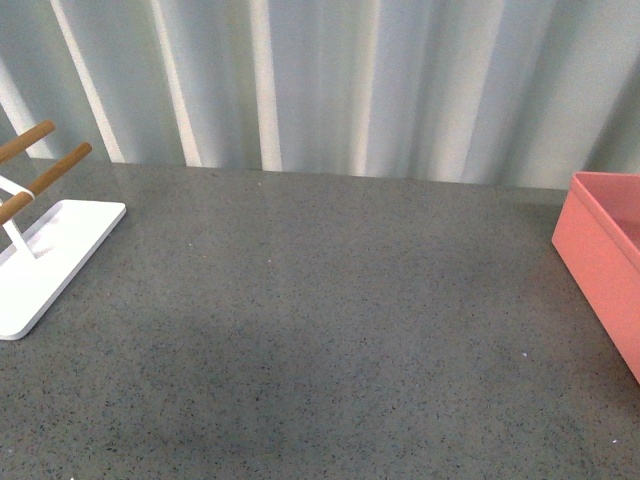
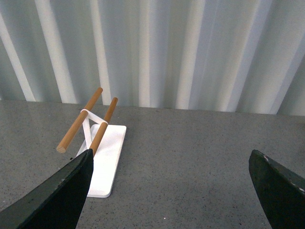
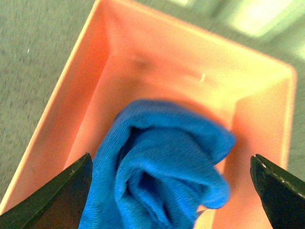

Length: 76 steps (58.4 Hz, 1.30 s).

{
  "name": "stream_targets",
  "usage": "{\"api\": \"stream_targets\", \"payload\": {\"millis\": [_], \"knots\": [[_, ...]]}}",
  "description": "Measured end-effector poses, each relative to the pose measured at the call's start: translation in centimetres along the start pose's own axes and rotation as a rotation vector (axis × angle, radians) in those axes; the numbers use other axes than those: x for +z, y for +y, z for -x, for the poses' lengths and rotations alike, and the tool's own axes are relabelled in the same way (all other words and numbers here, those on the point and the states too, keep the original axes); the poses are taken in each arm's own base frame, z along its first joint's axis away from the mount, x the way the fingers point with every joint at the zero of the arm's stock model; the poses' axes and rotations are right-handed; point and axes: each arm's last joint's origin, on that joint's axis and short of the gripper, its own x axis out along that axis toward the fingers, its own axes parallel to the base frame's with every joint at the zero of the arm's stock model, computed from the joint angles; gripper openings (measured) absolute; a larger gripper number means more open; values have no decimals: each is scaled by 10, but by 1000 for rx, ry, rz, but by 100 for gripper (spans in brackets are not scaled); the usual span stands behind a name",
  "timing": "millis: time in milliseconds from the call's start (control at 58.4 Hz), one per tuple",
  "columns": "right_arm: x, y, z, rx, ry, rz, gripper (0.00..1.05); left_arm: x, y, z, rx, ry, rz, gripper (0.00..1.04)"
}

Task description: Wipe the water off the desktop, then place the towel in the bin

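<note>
Towel [image 3: 162, 167] bunched up in pink bin [image 3: 119, 62], right gripper [image 3: 169, 191] spread wide above it, not touching cloth. Left gripper [image 2: 171, 191] also wide open, holding nothing, over bare desktop [image 1: 320, 320] near white rack [image 2: 102, 152] with wooden rods. Bin sits at desktop's right edge.

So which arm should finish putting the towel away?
Right. Its end effector is open directly above the bin with the towel below its fingers; the left faces the rack.
</note>
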Motion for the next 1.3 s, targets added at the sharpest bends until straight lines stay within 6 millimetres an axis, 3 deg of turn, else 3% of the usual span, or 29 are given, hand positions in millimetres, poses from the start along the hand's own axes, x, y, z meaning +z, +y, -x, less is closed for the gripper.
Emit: {"api": "stream_targets", "payload": {"millis": [154, 291, 531, 771, 873, 959, 1301], "knots": [[28, 21, 54, -46, -197, 52, 98, 0, 0, 0, 0, 0, 0, 98], [36, 51, 100, 13, -352, 106, 98, 0, 0, 0, 0, 0, 0, 98], [12, 109, 170, 171, -486, 170, 98, 0, 0, 0, 0, 0, 0, 98], [-13, 146, 200, 256, -518, 170, 98, 0, 0, 0, 0, 0, 0, 98], [-23, 164, 203, -60, -664, -10, 80, 0, 0, 0, 0, 0, 0, 98], [-39, 170, 203, -167, -739, -169, 66, 0, 0, 0, 0, 0, 0, 98], [-86, 185, 180, -159, -730, -278, 4, 0, 0, 0, 0, 0, 0, 98]]}}
